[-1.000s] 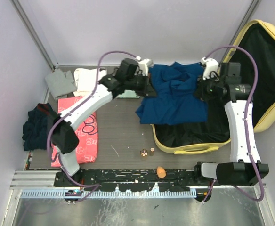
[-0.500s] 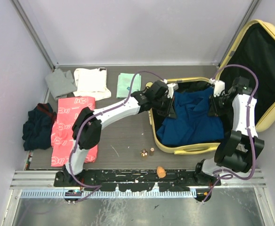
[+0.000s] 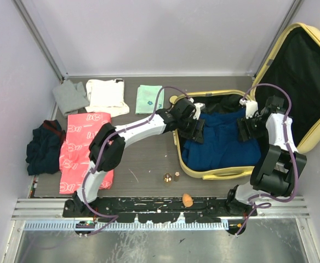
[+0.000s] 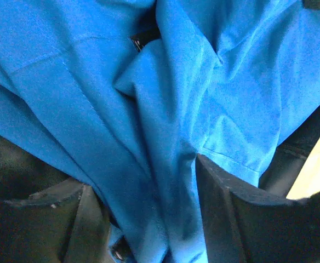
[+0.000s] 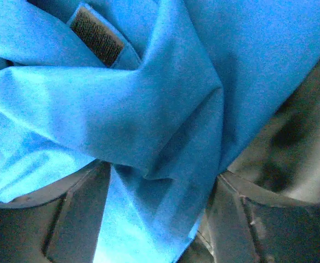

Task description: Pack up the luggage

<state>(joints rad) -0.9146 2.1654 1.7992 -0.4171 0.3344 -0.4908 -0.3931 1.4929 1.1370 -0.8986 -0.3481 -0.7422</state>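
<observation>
The luggage (image 3: 220, 173) is a pale yellow hard-shell suitcase lying open at the right, its black-lined lid (image 3: 308, 66) leaning back. A blue garment (image 3: 223, 143) lies crumpled in the lower half. My left gripper (image 3: 195, 130) hangs over the garment's left edge, my right gripper (image 3: 245, 130) over its right edge. In the left wrist view the gripper (image 4: 143, 175) is open, with a loose fold of blue cloth (image 4: 176, 82) between the fingers. The right wrist view shows the same: the gripper (image 5: 161, 172) is open and slack blue cloth (image 5: 149, 109) bunches between the fingers.
Left of the suitcase lie a mint folded cloth (image 3: 149, 98), a white cloth (image 3: 106, 94), a grey cloth (image 3: 71, 97), a pink patterned cloth (image 3: 86, 148) and a dark navy garment (image 3: 44, 148). Two small copper objects (image 3: 167, 178) and an orange one (image 3: 187, 199) sit near the front.
Both arms carried the blue garment from above the table down into the suitcase. Both grippers, shut on the cloth before, have opened and the garment has settled.
</observation>
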